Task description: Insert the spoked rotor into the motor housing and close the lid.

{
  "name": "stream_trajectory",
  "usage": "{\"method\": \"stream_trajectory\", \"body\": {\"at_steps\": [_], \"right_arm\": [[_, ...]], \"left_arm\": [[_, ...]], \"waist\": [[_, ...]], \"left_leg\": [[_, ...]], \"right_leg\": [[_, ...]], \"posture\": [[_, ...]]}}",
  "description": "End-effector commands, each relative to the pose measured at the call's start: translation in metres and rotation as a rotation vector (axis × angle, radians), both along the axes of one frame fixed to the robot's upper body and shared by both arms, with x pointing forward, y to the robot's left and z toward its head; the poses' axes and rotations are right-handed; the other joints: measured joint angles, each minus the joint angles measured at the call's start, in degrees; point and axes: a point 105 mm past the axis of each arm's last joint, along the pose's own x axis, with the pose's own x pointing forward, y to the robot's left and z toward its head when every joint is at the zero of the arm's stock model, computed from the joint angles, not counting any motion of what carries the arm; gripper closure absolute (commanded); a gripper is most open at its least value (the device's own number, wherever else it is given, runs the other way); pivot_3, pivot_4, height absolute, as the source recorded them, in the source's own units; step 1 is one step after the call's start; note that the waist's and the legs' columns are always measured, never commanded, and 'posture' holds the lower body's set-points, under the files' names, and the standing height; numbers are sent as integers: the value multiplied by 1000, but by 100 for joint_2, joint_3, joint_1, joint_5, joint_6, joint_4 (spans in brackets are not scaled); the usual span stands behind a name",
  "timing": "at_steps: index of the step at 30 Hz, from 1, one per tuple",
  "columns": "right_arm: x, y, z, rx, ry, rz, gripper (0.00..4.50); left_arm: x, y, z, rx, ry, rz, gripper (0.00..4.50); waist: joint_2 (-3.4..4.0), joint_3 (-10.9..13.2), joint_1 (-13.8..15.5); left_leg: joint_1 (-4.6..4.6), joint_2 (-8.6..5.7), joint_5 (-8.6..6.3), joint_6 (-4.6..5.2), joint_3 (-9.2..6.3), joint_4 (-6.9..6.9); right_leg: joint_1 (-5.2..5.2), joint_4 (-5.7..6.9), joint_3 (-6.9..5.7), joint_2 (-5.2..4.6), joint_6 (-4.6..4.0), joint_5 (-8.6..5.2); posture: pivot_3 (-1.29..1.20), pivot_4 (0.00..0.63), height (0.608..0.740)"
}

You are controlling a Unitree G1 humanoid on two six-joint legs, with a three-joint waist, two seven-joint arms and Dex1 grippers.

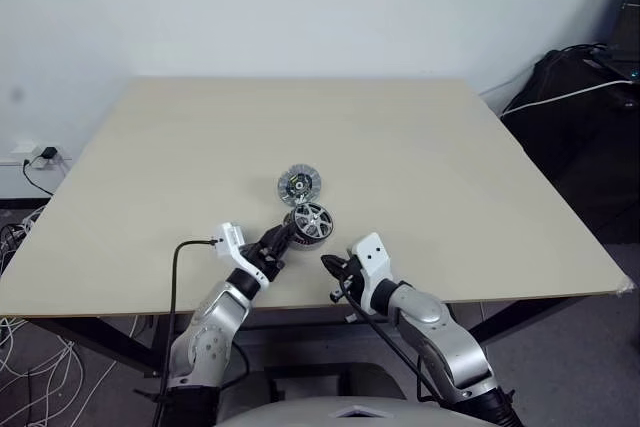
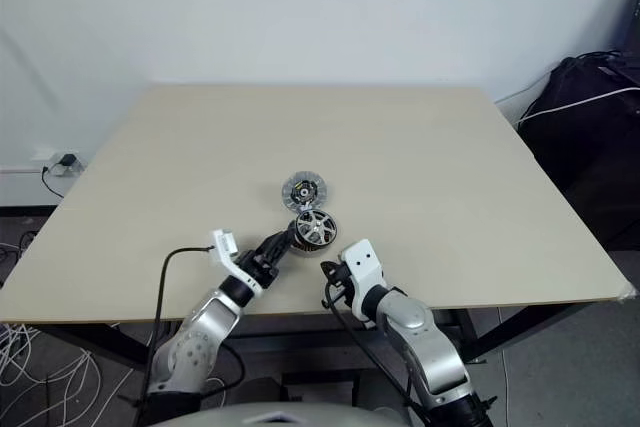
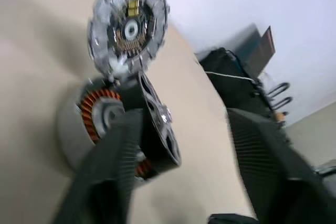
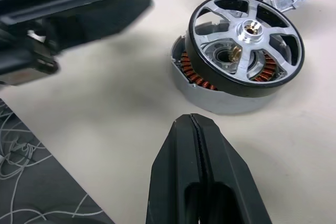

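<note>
The rotor [image 4: 244,51] is perched tilted on the housing [image 4: 210,90], just ahead of the part-open, empty left tool [image 1: 283,239]. It must be pressed level next; the right tool [image 4: 195,129] is shut, empty.

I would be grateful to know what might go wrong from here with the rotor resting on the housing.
1. The spoked rotor sits tilted on the motor housing, one edge raised with copper windings showing; pressing now could jam it.
2. The open left tool is close beside the stack and might knock it.
3. The lid lies right behind and could be nudged.
</note>
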Motion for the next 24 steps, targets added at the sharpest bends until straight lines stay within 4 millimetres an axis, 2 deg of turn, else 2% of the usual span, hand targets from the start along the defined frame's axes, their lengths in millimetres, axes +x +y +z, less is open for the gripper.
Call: {"method": "stream_trajectory", "body": {"at_steps": [1,4,5,8,13,19,24], "right_arm": [[6,-1,10,13,-45,-7,4500],[13,-6,9,-3,-56,-59,4500],[17,-9,8,-15,-60,-95,4500],[30,-20,5,-56,-77,-200,4500],[43,-30,4,-90,-94,-283,4500],[50,-31,2,-115,-93,-295,4500],[57,-27,-5,-114,-67,-300,4500]], "left_arm": [[-4,1,19,55,-107,-14,3412],[-11,5,16,114,-115,-10,4389],[-13,6,14,136,-115,-9,4454],[-20,6,7,199,-114,-9,4454],[-21,8,9,253,-145,16,4454],[-20,8,6,413,-198,9,4454],[-21,6,7,436,-228,7,4454]], "waist": [[2,-1,2],[3,-1,15],[3,-1,16],[10,-3,18],[20,-1,29],[39,3,22],[46,0,15]], "left_leg": [[0,0,0,0,0,0],[0,-2,-1,3,1,0],[0,-2,-2,3,1,0],[0,-1,-2,3,3,0],[0,0,-2,3,3,0],[-1,-1,-2,4,5,0],[1,0,-1,4,7,0]], "right_leg": [[0,0,0,0,0,0],[1,-1,0,-3,1,0],[1,-1,0,-3,1,0],[-1,0,1,-3,1,0],[-2,1,1,-3,1,0],[-4,2,2,-2,0,0],[-4,4,2,-2,1,0]], "posture": [[0,0,740],[0,0,740],[0,0,740],[0,0,740],[0,0,740],[0,0,740],[0,0,740]]}}
